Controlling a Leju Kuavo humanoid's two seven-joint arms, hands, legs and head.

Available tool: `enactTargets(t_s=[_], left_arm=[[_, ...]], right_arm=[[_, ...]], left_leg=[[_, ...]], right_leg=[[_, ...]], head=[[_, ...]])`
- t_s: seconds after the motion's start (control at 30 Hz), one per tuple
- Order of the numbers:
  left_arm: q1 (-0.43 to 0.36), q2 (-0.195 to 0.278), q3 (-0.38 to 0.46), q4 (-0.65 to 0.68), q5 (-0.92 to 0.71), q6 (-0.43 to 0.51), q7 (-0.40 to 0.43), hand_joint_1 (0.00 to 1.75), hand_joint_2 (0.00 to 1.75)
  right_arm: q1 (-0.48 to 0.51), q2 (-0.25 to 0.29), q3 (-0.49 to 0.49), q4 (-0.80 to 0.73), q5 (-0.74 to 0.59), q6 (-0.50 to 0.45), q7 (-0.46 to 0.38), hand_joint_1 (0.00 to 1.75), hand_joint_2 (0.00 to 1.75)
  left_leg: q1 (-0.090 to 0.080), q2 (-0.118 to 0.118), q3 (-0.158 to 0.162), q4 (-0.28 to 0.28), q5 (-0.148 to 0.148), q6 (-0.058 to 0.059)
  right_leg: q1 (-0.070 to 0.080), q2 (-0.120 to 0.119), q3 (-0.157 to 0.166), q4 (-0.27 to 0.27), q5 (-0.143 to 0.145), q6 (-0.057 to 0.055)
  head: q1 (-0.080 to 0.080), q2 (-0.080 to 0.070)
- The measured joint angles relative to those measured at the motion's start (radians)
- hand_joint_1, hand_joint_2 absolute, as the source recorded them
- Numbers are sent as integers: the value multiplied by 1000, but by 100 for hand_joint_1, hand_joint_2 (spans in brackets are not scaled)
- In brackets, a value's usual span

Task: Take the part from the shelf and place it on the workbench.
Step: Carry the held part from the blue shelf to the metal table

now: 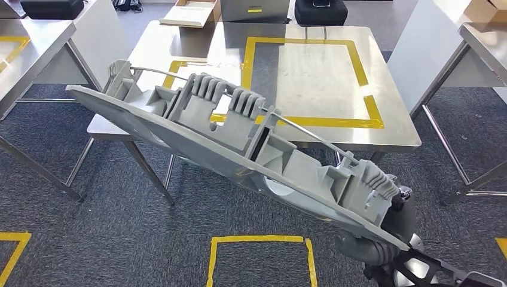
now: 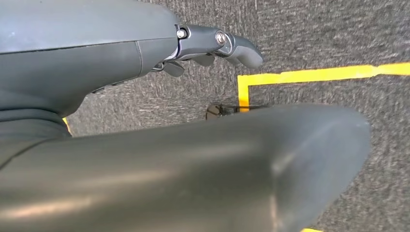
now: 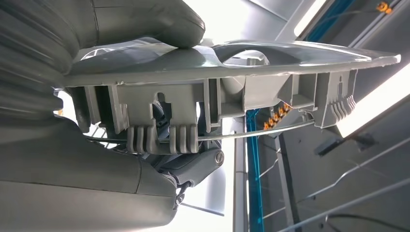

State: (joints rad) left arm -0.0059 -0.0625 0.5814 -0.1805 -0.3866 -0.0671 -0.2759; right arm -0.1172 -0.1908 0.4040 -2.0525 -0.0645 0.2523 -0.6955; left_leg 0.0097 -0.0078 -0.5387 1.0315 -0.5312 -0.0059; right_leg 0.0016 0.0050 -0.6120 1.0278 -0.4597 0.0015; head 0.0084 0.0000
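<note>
1. Part: a long grey moulded plastic panel [image 1: 239, 140] with ribbed clips, box-like brackets and a thin wire rod along its upper edge is held in the air, tilted, its high end toward the left and its low end toward the lower right in the head view.
2. Robot's right hand [image 1: 399, 221] grips the low end of the part; in the right wrist view the thick grey thumb [image 3: 145, 21] presses on the smooth face of the panel [image 3: 232, 67] while the darker fingers reach in among the ribbed clips on its other side.
3. Part hangs in front of the stainless steel workbench [image 1: 394, 128], above the dark grey carpet, and does not rest on it.
4. Workbench top carries a rectangle of yellow tape [image 1: 359, 63]; the part's high end overlaps the near left corner of the bench in the picture.
5. Left hand [image 2: 217, 46] hangs over the carpet beside a yellow tape line [image 2: 314, 75]; its fingers are curled slightly and hold nothing, with gaps between them.
6. More steel tables stand to either side, and a cardboard box [image 1: 191, 12] sits at the far edge.
</note>
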Motion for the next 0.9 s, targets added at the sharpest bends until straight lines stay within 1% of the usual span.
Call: enactTargets(t_s=[0.03,0.07,0.1,0.13,0.17,0.2,0.23,0.27,0.3,0.33,0.37,0.4,0.43,0.47,0.53,0.57,0.6,0.63,0.67,0.7,0.73,0.77,0.8,0.83,0.87,0.9], left_arm=[[-1,0,0,-1,0,0,0,0,0],[-2,0,0,-2,-1,0,1,0,0],[-2,0,0,-2,-2,0,1,0,0],[-3,0,0,-2,-3,0,2,0,0],[-3,0,0,-2,-6,0,2,0,0],[-2,0,0,-2,-9,0,2,0,0],[-1,0,0,-2,-13,0,2,0,0],[0,1,0,-2,-16,0,3,0,0],[0,2,0,-2,-18,0,3,0,0],[1,2,0,-3,-18,0,3,0,0],[0,3,0,-2,-19,-1,3,0,0],[0,3,0,-2,-19,-1,3,0,0],[-1,3,0,-2,-19,-1,4,0,0],[-1,3,0,-2,-20,-2,4,0,0],[0,3,0,-3,-22,-2,4,0,0],[0,3,0,-3,-24,-2,3,0,0],[0,3,0,-4,-26,-2,3,0,0],[-1,3,0,-4,-29,-3,2,0,0],[-1,3,0,-4,-31,-3,2,0,0],[-1,4,0,-4,-33,-4,2,0,0],[-1,4,0,-4,-35,-5,3,0,0],[-1,4,0,-4,-36,-5,3,0,0],[-1,4,0,-4,-37,-6,4,0,0],[-1,3,0,-4,-38,-7,4,0,0],[-1,2,0,-4,-39,-7,4,0,0],[-1,2,0,-4,-40,-8,4,0,0]], right_arm=[[0,0,0,0,1,-2,0,175,175],[0,1,0,0,2,-4,0,175,175],[1,2,0,-1,2,-7,0,175,175],[1,2,0,-1,3,-10,0,175,175],[2,3,0,-1,4,-13,0,175,175],[4,4,0,-1,6,-15,0,175,175],[7,4,0,-1,8,-17,0,175,175],[10,4,0,-3,9,-19,0,175,175],[13,4,0,-5,10,-21,0,175,175],[14,4,0,-9,11,-24,0,175,175],[15,4,0,-13,11,-27,-1,175,175],[15,4,-1,-18,11,-29,-1,175,175],[16,4,-1,-23,11,-31,-1,175,175],[16,4,-2,-27,10,-31,-1,175,175],[21,4,-4,-33,5,-29,0,175,175],[23,4,-6,-36,1,-27,0,175,175],[25,4,-9,-39,-2,-24,-1,175,175],[28,4,-14,-42,-5,-20,-1,175,175],[31,4,-17,-44,-7,-17,-1,175,175],[35,4,-21,-44,-8,-14,-1,175,175],[41,4,-23,-45,-9,-11,-1,175,175],[46,4,-25,-46,-9,-10,-1,175,175],[50,4,-27,-49,-8,-8,0,175,175],[53,4,-29,-53,-8,-7,0,175,175],[55,5,-30,-58,-7,-5,-1,175,175],[56,6,-30,-63,-5,-2,-1,175,175]], left_leg=[[0,1,1,6,-4,-6],[0,2,-8,29,-16,-11],[1,2,-30,75,-37,-15],[1,3,-64,139,-63,-19],[2,3,-104,208,-88,-22],[3,3,-139,260,-99,-24],[3,3,-159,281,-89,-26],[4,3,-160,262,-58,-26],[5,3,-144,209,-13,-26],[6,3,-120,140,31,-25],[5,3,-96,78,61,-22],[5,3,-80,37,74,-17],[4,3,-73,18,74,-10],[2,2,-72,15,68,-2],[3,2,-69,13,64,13],[4,2,-66,11,62,20],[6,3,-62,9,60,26],[6,5,-58,8,57,30],[6,6,-56,8,53,34],[5,8,-52,8,50,36],[4,10,-47,8,45,36],[4,11,-42,8,40,36],[3,12,-34,8,35,34],[3,13,-27,8,30,32],[1,15,-20,9,25,29],[-1,16,-16,9,20,25]], right_leg=[[-3,1,6,-5,-1,-5],[-6,0,14,-10,-2,-11],[-8,-2,22,-14,-5,-17],[-7,-3,29,-15,-10,-21],[-7,-4,35,-15,-16,-24],[-7,-3,41,-15,-21,-25],[-7,-2,48,-15,-27,-25],[-7,-1,57,-14,-34,-23],[-8,0,68,-14,-41,-20],[-9,1,77,-13,-49,-16],[-7,1,84,-10,-58,-11],[-5,2,87,-9,-64,-6],[-4,3,86,-8,-67,0],[-2,4,86,-8,-69,5],[-5,3,87,-5,-76,16],[-5,2,79,15,-87,22],[-6,1,62,51,-103,27],[-8,0,29,110,-126,31],[-9,0,-13,179,-149,34],[-9,0,-54,239,-163,36],[-10,0,-86,276,-162,36],[-10,0,-98,274,-141,34],[-9,-2,-89,233,-102,30],[-7,-7,-63,165,-55,24],[-2,-17,-35,96,-21,16],[3,-27,-13,42,0,9]], head=[[-1,0],[-4,0],[-7,0],[-10,0],[-13,0],[-13,0],[-14,0],[-15,0],[-17,0],[-18,0],[-20,0],[-21,0],[-21,0],[-20,0],[-17,0],[-15,0],[-12,0],[-9,0],[-6,0],[-4,0],[-4,0],[-3,0],[-2,0],[-1,0],[0,0],[1,0]])
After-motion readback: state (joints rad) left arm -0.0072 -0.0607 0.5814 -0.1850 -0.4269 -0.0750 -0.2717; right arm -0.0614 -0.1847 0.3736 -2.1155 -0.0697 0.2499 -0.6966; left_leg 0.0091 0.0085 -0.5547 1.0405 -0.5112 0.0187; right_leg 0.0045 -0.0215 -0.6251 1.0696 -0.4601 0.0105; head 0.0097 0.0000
